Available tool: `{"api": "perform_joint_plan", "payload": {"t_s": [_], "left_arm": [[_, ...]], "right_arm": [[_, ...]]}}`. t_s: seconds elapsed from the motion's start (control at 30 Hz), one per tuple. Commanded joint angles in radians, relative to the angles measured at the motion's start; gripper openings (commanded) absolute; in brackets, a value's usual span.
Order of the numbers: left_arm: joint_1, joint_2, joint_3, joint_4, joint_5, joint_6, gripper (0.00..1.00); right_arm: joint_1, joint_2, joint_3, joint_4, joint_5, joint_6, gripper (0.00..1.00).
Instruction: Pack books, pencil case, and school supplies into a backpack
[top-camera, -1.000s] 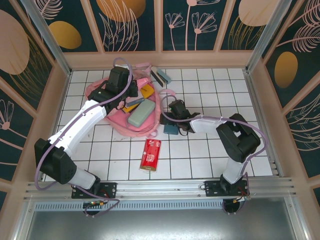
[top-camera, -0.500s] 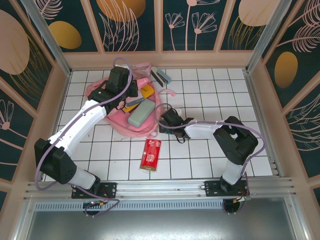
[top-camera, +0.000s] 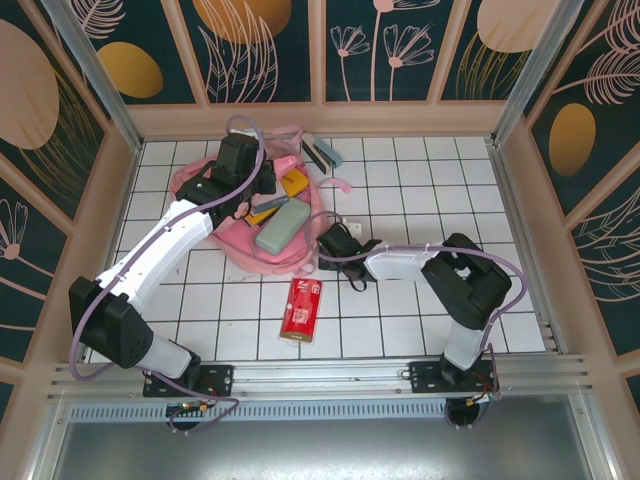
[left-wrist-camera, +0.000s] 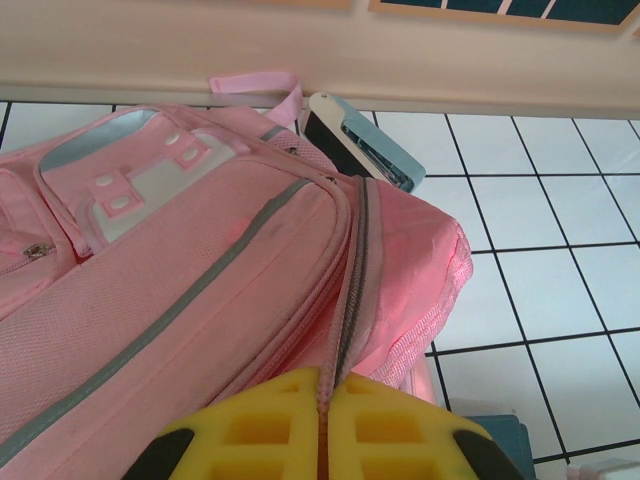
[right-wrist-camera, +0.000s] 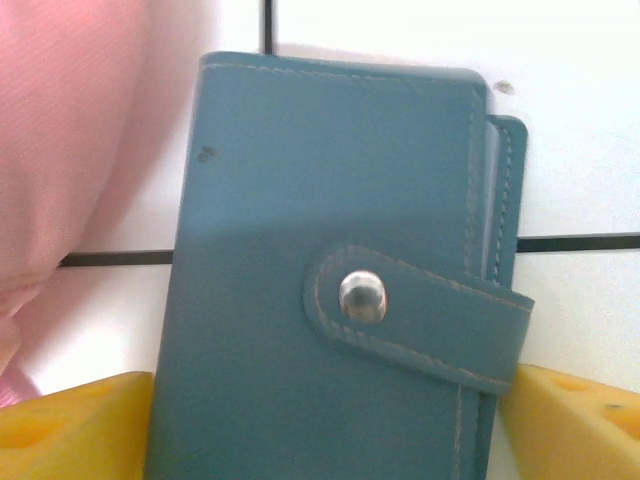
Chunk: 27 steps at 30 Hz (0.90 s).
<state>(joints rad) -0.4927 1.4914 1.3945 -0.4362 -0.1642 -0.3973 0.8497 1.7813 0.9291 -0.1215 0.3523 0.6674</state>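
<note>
The pink backpack (top-camera: 285, 262) lies at the back left with the mint pencil case (top-camera: 280, 229) on top and a yellow book (top-camera: 293, 182) at its opening. My left gripper (left-wrist-camera: 323, 420) is shut on the backpack's zipper edge (left-wrist-camera: 352, 290). In the right wrist view the small teal square (right-wrist-camera: 330, 200), a snap-closed case, lies flat on the tiles beside pink fabric. My right gripper (right-wrist-camera: 330, 430) straddles it, one yellow finger against each side. In the top view that gripper (top-camera: 328, 243) sits at the backpack's right edge and covers the teal square. The red packet (top-camera: 300, 308) lies in front.
The grey-and-teal stapler (top-camera: 322, 153) lies behind the backpack near the back wall. A pink strap (top-camera: 335, 185) trails onto the white tiles. Wooden walls enclose the table on three sides. Open tiles stretch to the right and front.
My right gripper moved toward the front and down over the teal square, and its jaws narrowed onto it. The left arm has not moved.
</note>
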Motion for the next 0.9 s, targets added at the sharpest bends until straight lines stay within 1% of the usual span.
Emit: {"api": "perform_joint_plan", "payload": {"t_s": [0.0, 0.17, 0.23, 0.33, 0.47, 0.57, 0.7, 0.8, 0.87], "left_arm": [[0.004, -0.014, 0.011, 0.099, -0.011, 0.002, 0.09], [0.003, -0.012, 0.014, 0.099, -0.014, 0.004, 0.09], [0.004, -0.015, 0.013, 0.099, -0.022, 0.005, 0.09], [0.004, -0.015, 0.014, 0.100, -0.024, 0.004, 0.09], [0.004, -0.016, 0.013, 0.100, -0.026, 0.003, 0.09], [0.003, -0.015, 0.013, 0.100, -0.028, 0.001, 0.09], [0.003, -0.018, 0.014, 0.103, -0.034, -0.002, 0.09], [0.004, -0.028, 0.009, 0.108, -0.045, -0.004, 0.09], [0.004, -0.038, 0.002, 0.116, -0.053, -0.006, 0.09]], "right_arm": [[0.022, -0.032, -0.043, -0.023, 0.030, 0.011, 0.77], [0.051, -0.126, -0.068, -0.032, 0.111, 0.006, 0.61], [0.057, -0.158, -0.073, -0.046, 0.136, 0.005, 0.58], [0.074, -0.207, -0.075, -0.051, 0.163, -0.011, 0.57], [0.098, -0.266, -0.067, -0.027, 0.165, -0.047, 0.53], [0.107, -0.298, -0.053, 0.001, 0.148, -0.073, 0.52], [0.119, -0.289, -0.008, 0.038, 0.113, -0.129, 0.52], [0.140, -0.262, 0.026, 0.107, 0.063, -0.194, 0.51], [0.156, -0.235, 0.046, 0.162, 0.022, -0.243, 0.49]]}}
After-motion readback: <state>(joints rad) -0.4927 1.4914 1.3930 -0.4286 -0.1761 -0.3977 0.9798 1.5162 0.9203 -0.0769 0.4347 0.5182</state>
